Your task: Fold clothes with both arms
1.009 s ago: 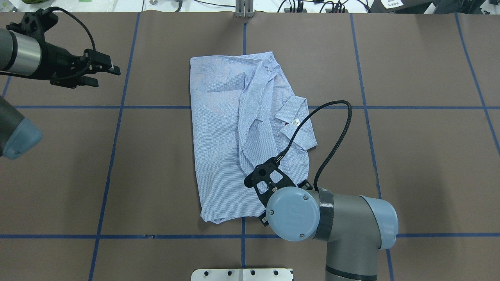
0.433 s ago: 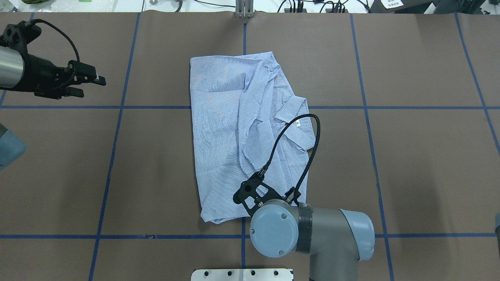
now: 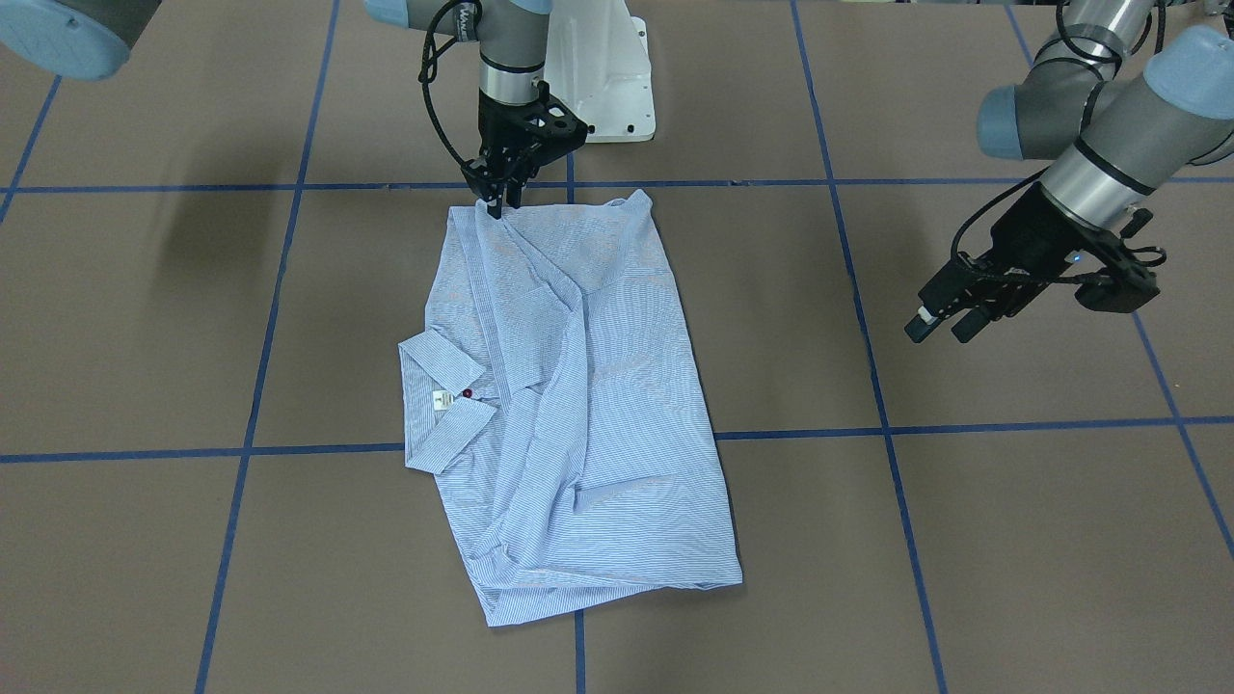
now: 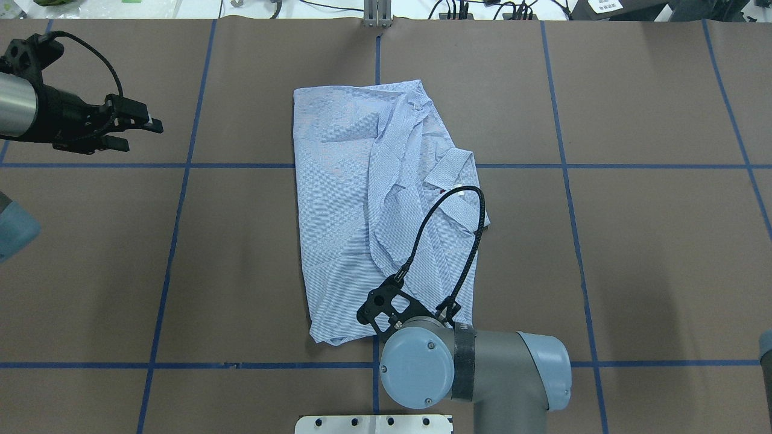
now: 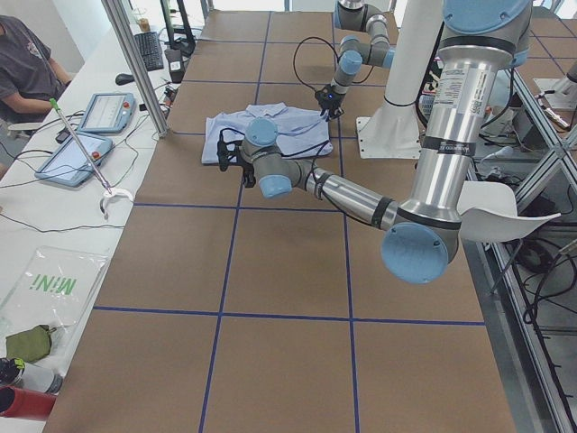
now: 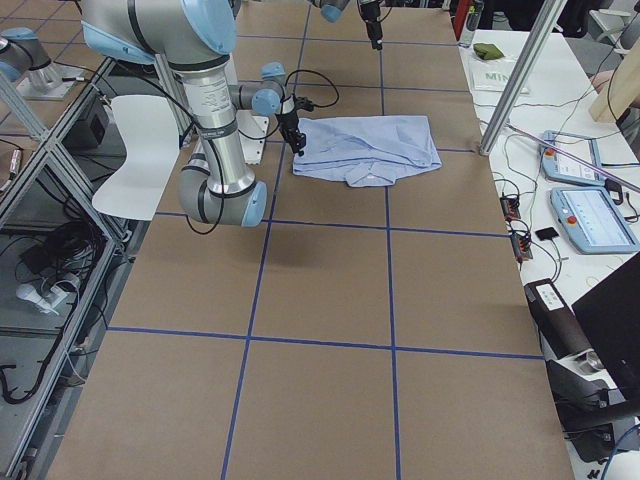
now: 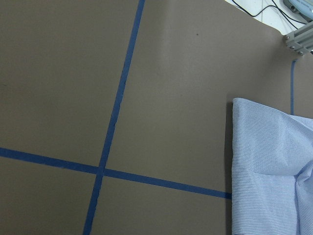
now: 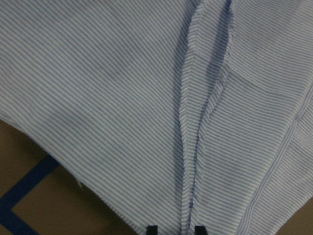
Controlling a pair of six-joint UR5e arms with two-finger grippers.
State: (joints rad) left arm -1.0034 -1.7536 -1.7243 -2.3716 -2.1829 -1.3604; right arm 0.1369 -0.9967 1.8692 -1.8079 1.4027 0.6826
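The light blue striped shirt (image 3: 578,405) lies folded in a rough rectangle at the table's middle (image 4: 338,199), with its collar (image 3: 439,395) and white neck label facing up. My right gripper (image 3: 498,205) points straight down at the shirt's edge nearest the robot. In the right wrist view (image 8: 175,229) its fingertips stand close together with a ridge of the cloth between them. My left gripper (image 4: 145,137) hovers open and empty well off to the left of the shirt (image 3: 940,328). The left wrist view shows only the shirt's far left corner (image 7: 269,166).
The white pedestal base (image 3: 607,67) stands just behind the right gripper. Blue tape lines (image 4: 181,166) grid the brown table. A metal post (image 4: 377,15) stands at the far edge. Tablets (image 6: 590,215) and cables lie on the side bench, and a person (image 5: 27,63) sits beyond.
My right arm has moved toward the robot and slightly left, to the shirt's near edge. My left arm has pulled back to the left. The shirt's outline has not changed.
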